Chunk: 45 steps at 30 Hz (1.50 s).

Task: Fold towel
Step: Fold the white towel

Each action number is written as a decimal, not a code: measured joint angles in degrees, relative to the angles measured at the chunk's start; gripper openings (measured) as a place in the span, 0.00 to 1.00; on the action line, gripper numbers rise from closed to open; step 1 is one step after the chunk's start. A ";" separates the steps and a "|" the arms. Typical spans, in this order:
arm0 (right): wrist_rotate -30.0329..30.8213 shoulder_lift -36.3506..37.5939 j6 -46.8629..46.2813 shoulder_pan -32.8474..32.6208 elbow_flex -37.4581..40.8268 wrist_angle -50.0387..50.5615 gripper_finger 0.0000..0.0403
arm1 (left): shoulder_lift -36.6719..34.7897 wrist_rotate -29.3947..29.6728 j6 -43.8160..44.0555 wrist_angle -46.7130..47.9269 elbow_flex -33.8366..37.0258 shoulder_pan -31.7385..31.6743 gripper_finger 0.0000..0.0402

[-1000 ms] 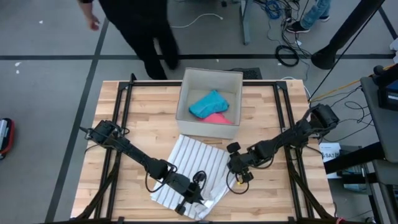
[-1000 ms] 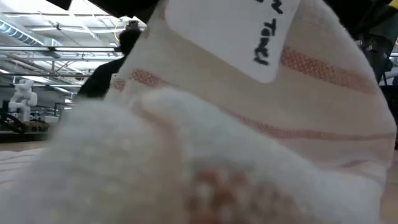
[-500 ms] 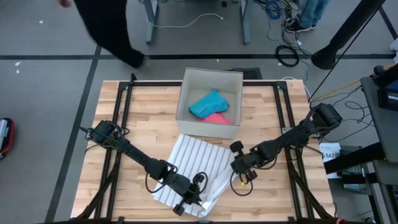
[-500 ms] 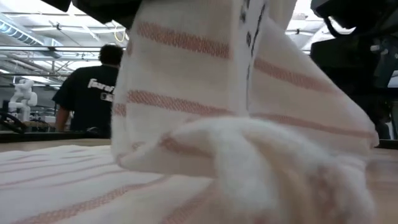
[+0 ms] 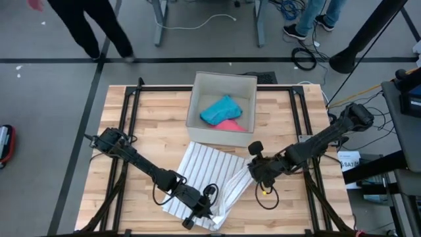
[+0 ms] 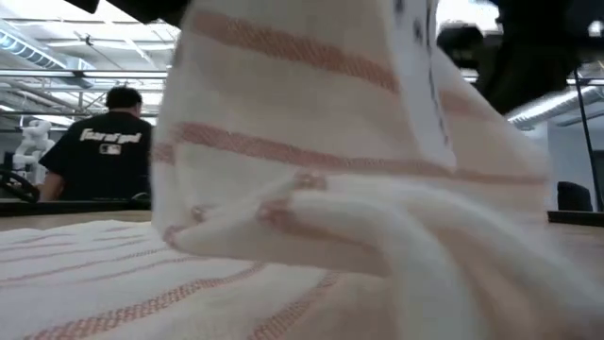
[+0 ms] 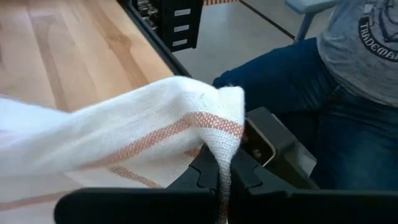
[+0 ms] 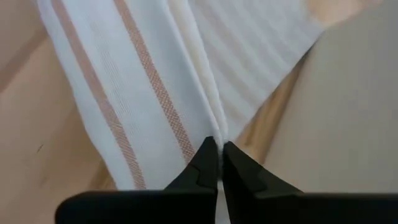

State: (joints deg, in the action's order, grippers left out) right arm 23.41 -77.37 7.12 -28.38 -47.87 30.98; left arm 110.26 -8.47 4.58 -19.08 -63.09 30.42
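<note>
A white towel with thin orange stripes (image 5: 209, 176) lies on the wooden table's middle, near the front. Its far part rests flat and its near part is bunched and raised (image 6: 311, 189). My left gripper (image 5: 200, 214) is shut on the towel at its near edge (image 7: 225, 171). My right gripper (image 5: 255, 172) is shut on the towel at its right edge (image 8: 219, 149). My left gripper pinches a bunched corner of the towel (image 7: 227, 140) between its two fingers, at the towel's near edge. The cloth folds over the fingertips and stands raised off the table. My right gripper pinches a lengthwise fold of the towel (image 8: 214, 127) between its fingertips, at the towel's right edge. The fingers lie along the fold. From there the cloth runs in a raised strip (image 5: 235, 191) toward the left gripper.
A white open box (image 5: 222, 108) with a blue and a pink cloth stands at the table's far middle, just behind the towel. Black frame rails (image 5: 125, 131) run along the table's sides. A person in jeans (image 7: 336, 93) sits close beyond the near edge.
My right gripper has risen higher above the table. The towel's near right part has been drawn up into a strip toward it, while the far part has stayed flat. Behind the table a person has walked off to the left.
</note>
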 joint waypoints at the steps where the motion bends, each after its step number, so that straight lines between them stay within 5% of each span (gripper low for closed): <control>1: 0.63 0.39 1.23 0.00 -0.93 -0.05 0.00 | 0.00 0.02 0.02 -0.12 0.00 0.21 0.01; 6: 2.20 0.61 9.53 1.49 -5.85 -1.75 0.00 | 0.00 4.15 0.96 0.04 0.00 1.96 0.01; 13: 1.68 -1.61 19.65 4.63 -9.99 -7.00 0.00 | -1.20 20.21 1.17 4.33 0.00 5.83 0.01; 25: -9.32 -6.55 28.28 12.62 -10.70 -17.26 0.00 | -3.02 43.28 8.58 11.96 0.00 13.87 0.01; 45: -22.26 -18.53 37.76 23.56 -10.70 -37.18 0.00 | -3.52 49.73 41.86 29.63 0.00 23.14 0.01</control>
State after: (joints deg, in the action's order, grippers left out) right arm 1.15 -95.91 44.88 -4.82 -58.57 -6.20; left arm 106.74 41.26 46.44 10.55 -63.09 53.56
